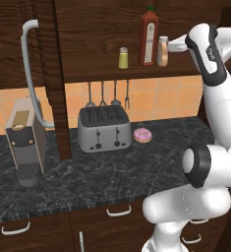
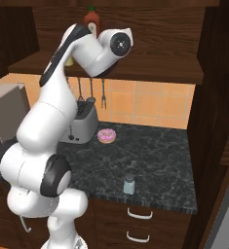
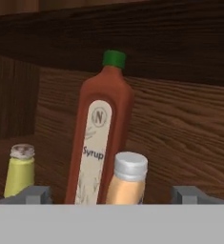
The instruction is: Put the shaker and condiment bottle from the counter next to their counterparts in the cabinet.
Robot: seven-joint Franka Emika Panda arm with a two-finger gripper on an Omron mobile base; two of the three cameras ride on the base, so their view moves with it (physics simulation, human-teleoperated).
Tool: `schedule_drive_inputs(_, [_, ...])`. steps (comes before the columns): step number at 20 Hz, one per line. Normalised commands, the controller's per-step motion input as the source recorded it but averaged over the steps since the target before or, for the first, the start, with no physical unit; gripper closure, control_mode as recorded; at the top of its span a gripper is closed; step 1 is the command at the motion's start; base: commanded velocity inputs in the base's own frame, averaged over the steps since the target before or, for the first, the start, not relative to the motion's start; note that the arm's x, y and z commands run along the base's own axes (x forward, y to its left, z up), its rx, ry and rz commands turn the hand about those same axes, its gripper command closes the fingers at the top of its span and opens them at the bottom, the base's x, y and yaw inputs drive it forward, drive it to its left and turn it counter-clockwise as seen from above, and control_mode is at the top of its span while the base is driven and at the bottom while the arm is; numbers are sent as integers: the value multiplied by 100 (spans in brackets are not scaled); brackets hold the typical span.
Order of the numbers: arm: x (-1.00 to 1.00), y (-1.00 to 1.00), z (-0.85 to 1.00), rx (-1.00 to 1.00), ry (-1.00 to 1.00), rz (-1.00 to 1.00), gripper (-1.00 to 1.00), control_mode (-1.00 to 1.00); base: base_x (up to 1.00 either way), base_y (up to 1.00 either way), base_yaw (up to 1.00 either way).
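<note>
With the gripper (image 3: 111, 193) spread wide and empty clear of the condiment bottle (image 3: 127, 178), a careless move could topple it against the red bottle (image 3: 100, 138) at its ten o'clock.

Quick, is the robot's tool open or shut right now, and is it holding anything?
Tool: open, holding nothing; the condiment bottle stands on the cabinet shelf beyond its tips.

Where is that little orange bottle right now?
The condiment bottle stands on the cabinet shelf, just right of the tall red bottle in the left base view, beyond the open pincer tips in the hand view.
</note>
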Motion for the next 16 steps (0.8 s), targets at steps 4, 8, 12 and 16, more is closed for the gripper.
schedule_drive_inputs(4, [-49,-7,0,-5,0,0,-100,-100,0,0,0])
schedule_drive_inputs(8, [-49,-9,0,-4,0,0,-100,-100,0,0,0])
schedule_drive_inputs(12, [-51,-9,0,-4,0,0,-100,-100,0,0,0])
schedule_drive_inputs(16, [-72,-16,0,-4,-4,-2,-100,-100,0,0,0])
